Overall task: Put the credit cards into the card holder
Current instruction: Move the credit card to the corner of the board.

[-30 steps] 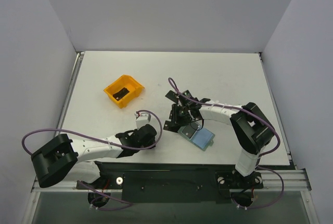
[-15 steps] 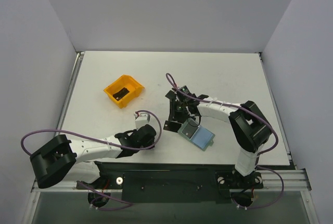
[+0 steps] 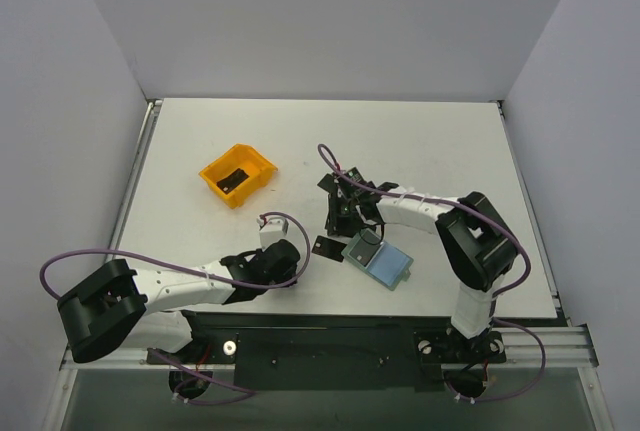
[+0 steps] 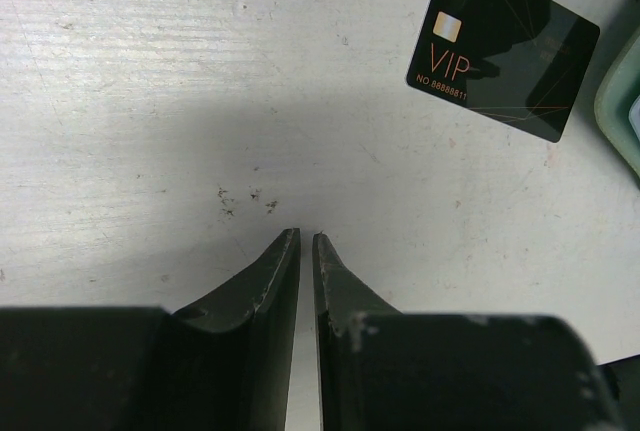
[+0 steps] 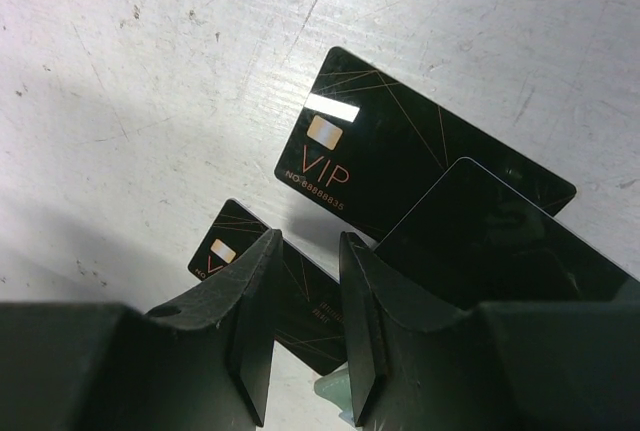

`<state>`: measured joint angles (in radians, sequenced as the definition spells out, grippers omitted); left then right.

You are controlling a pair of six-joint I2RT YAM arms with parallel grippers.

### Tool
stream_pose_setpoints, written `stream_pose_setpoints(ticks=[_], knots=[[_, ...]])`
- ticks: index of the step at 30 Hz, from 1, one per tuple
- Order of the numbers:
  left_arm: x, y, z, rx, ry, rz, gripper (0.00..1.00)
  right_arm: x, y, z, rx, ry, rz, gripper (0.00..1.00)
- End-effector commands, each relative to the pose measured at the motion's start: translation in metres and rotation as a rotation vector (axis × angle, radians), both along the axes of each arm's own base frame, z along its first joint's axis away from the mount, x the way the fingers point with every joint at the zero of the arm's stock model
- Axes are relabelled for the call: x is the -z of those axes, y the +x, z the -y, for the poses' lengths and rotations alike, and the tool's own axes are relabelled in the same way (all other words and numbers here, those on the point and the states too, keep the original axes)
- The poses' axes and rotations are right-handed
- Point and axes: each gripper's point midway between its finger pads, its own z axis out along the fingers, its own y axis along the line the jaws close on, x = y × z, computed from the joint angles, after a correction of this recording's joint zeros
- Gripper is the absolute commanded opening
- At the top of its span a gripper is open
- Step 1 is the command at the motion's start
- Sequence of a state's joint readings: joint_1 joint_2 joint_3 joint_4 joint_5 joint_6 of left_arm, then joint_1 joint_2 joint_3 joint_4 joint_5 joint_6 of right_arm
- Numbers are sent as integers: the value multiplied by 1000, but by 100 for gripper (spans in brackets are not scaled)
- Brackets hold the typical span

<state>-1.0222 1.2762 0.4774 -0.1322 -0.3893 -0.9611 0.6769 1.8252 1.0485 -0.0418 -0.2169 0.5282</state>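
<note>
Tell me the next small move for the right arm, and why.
Probably lower the right gripper onto the black card seen between its slightly parted jaws. That card lies flat on the table just beside the open card holder, not yet inside it.

overhead view down onto table (image 3: pixel 430 151), wrist cameras close above it
</note>
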Motion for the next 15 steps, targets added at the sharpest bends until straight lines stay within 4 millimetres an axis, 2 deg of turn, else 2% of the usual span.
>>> stream_pose_setpoints(ticks=[1, 15], knots=[[16, -11, -21, 12, 104, -48, 22, 8, -32, 15, -37, -80, -78, 26], [21, -10, -17, 10, 86, -65, 22, 16, -100, -22, -177, 20, -180, 26]])
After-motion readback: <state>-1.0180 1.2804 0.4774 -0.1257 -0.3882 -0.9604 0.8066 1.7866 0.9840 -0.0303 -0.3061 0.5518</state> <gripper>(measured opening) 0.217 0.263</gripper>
